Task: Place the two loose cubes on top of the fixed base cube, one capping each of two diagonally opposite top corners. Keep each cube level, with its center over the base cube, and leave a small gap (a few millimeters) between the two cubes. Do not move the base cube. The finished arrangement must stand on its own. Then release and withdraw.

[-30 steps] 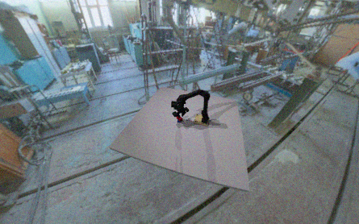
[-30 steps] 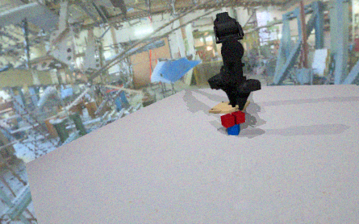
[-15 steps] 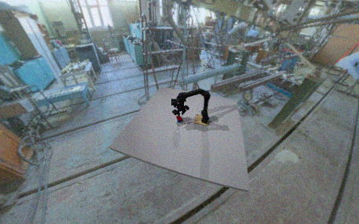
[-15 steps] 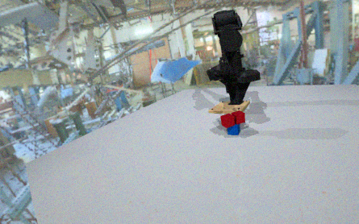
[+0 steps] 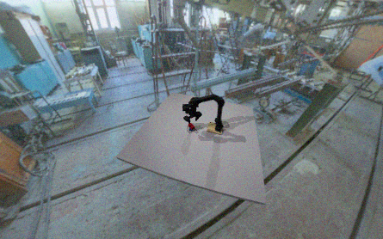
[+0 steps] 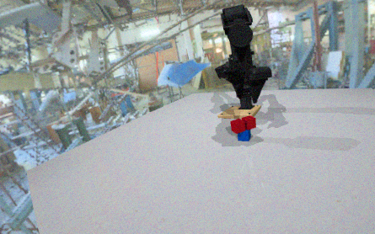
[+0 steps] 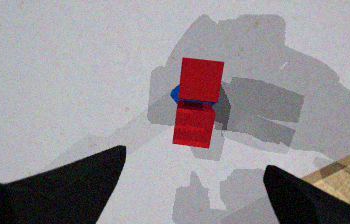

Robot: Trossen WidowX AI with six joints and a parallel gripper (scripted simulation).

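Two red cubes sit on top of the blue base cube (image 6: 243, 135) (image 7: 174, 93). In the wrist view the far red cube (image 7: 201, 79) and the near red cube (image 7: 193, 125) almost hide the base, with a thin dark line between them. In the exterior view the left red cube (image 6: 238, 125) and the right red cube (image 6: 249, 121) stand side by side on the base. My gripper (image 7: 194, 162) (image 6: 249, 100) is open and empty, above the stack, its fingers wide on either side and clear of the cubes. In the top view the stack (image 5: 191, 126) is tiny under the gripper (image 5: 192, 115).
The arm's tan base plate (image 6: 238, 112) (image 7: 348, 172) (image 5: 213, 128) lies just behind the stack. The pale table top (image 6: 190, 181) (image 5: 194, 159) drops off at its edges into a workshop scene.
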